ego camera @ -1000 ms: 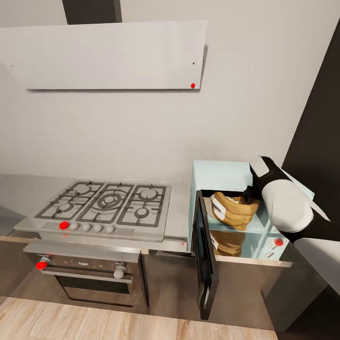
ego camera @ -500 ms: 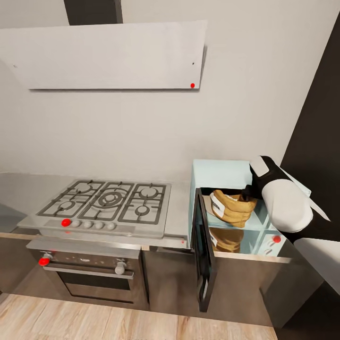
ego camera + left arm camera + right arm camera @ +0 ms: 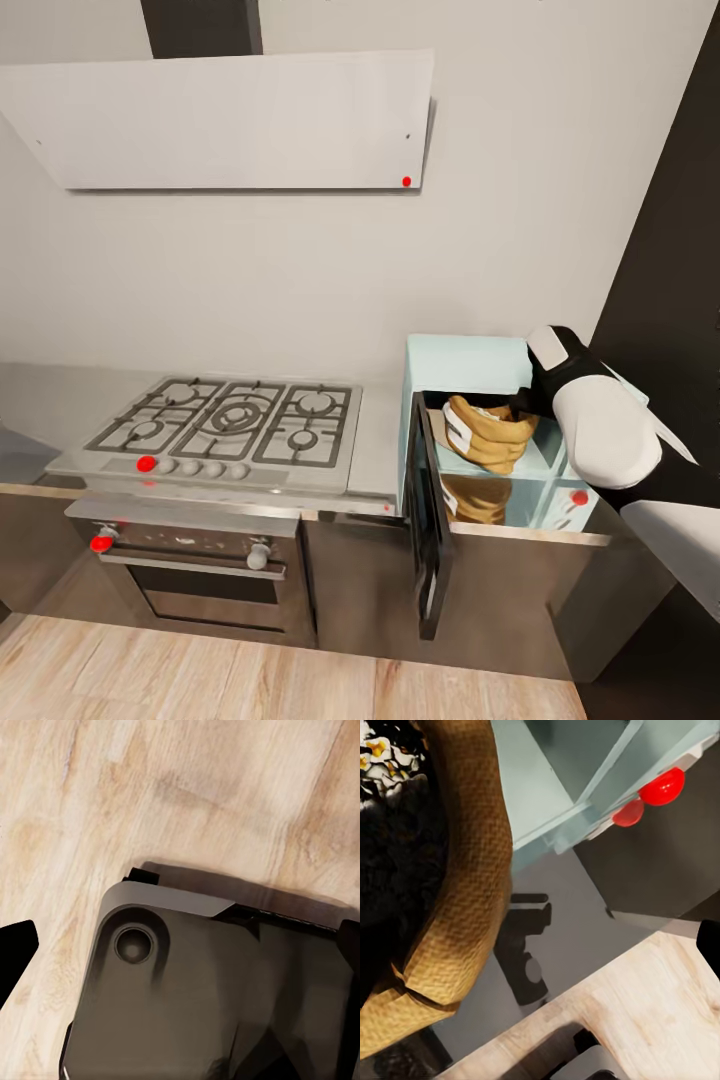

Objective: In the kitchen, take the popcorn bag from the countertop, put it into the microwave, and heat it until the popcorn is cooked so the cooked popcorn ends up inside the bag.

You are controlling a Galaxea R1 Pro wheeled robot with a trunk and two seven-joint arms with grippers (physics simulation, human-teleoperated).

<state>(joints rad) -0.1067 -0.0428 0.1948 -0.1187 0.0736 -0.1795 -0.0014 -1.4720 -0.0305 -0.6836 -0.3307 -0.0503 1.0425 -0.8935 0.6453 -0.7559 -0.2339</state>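
The camera has shifted slightly; relative to the microwave (image 3: 470, 372), the popcorn bag (image 3: 490, 434) sits marginally deeper in the open cavity than a second ago, and the right arm has barely moved.

Step in hand, by judgement: placing the bag inside the microwave. The door (image 3: 428, 520) hangs wide open on the hob (image 3: 235, 420) side. The next move calls for releasing the bag, withdrawing the arm clear of the cavity, then swinging the door shut before heating.

The right gripper (image 3: 527, 405) is at the bag's side, just inside the microwave. Its finger spacing cannot be determined; grip on the bag appears likely but is unconfirmed.
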